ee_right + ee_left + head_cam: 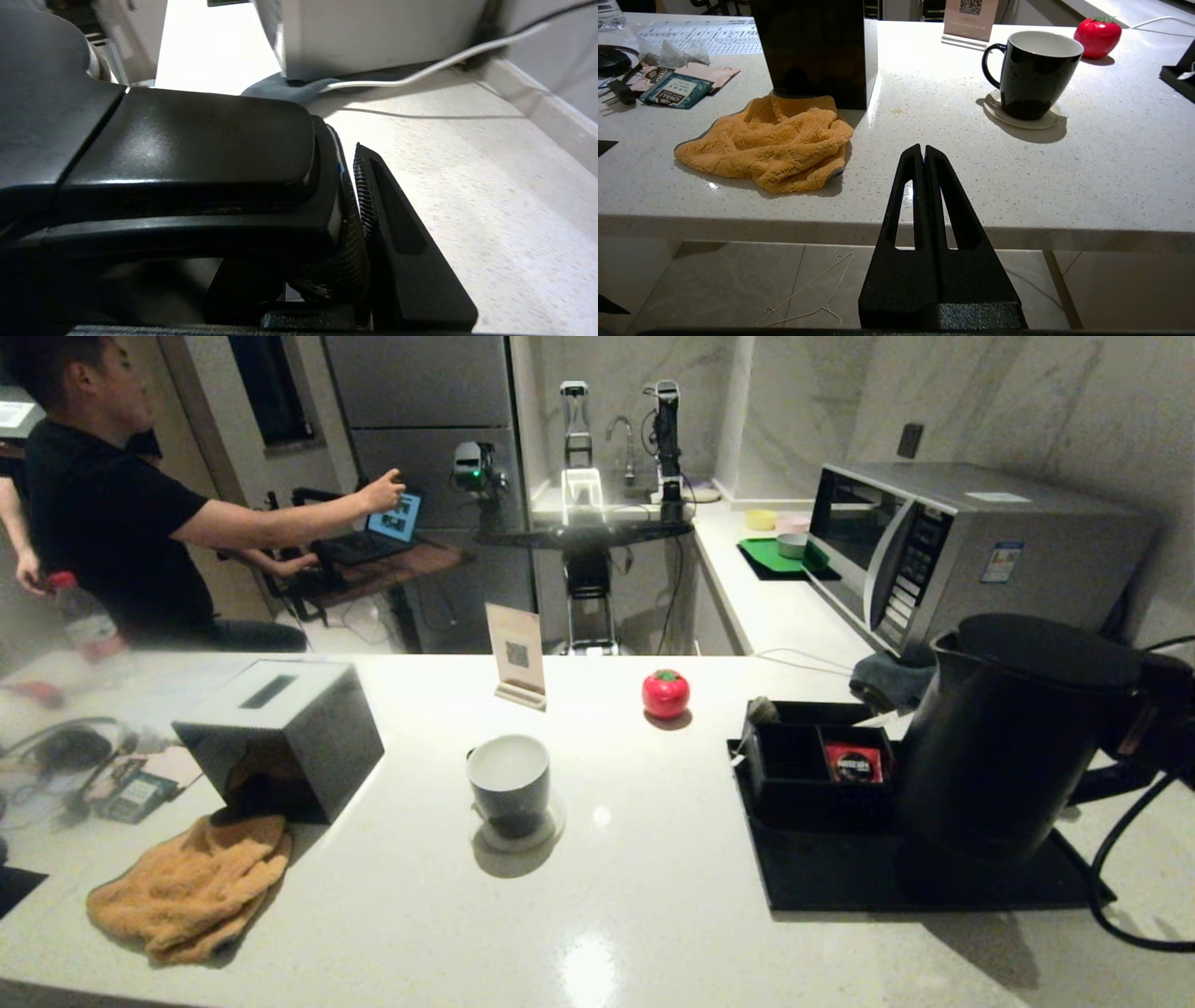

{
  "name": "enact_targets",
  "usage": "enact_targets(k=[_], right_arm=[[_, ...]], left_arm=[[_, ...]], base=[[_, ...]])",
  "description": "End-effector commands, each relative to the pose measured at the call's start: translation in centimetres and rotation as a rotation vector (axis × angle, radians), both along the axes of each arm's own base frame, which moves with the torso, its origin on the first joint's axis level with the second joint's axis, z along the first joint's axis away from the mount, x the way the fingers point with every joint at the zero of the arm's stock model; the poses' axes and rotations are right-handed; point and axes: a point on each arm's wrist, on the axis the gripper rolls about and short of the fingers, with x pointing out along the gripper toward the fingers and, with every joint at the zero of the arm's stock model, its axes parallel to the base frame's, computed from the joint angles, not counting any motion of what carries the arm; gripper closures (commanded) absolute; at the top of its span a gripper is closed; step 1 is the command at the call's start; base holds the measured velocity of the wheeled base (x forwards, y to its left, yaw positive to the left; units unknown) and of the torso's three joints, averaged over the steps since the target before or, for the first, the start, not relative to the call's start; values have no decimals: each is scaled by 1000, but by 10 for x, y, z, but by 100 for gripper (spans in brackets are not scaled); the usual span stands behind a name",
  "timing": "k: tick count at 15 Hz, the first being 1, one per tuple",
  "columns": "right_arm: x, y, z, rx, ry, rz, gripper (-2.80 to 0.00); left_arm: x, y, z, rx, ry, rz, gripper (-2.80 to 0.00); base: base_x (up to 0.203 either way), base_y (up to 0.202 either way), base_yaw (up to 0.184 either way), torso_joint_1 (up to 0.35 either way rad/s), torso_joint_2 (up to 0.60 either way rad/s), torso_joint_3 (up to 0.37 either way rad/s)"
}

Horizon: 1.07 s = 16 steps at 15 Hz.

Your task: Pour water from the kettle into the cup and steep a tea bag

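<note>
A: From the head camera, where is the kettle [1008, 737]?
B: At the right, held above the black tray [840, 882]; the cup [509, 784] stands at the centre.
A: And the claws?
B: The wrist cameras show them: the right gripper [348, 205] clamps the kettle handle [187, 154], the left gripper [923, 150] is closed, empty.

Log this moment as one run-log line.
stage: gripping kettle | right gripper: shut on kettle handle, kettle lifted off tray | left gripper: shut, parked off counter edge | cup: empty, on coaster
</note>
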Motion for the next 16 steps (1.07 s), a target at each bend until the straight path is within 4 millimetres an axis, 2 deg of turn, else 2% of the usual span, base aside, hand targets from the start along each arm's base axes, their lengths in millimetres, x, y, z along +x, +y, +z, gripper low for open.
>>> enact_targets(k=[1, 16], right_arm=[[1, 11, 3, -3, -22, 49, 0], [-6, 30, 3, -5, -17, 127, 0]], left_arm=[[0, 0, 0, 0, 0, 0, 0], [0, 0, 0, 0, 0, 0, 0]], base=[[0, 0, 0, 0, 0, 0], [0, 0, 0, 0, 0, 0]])
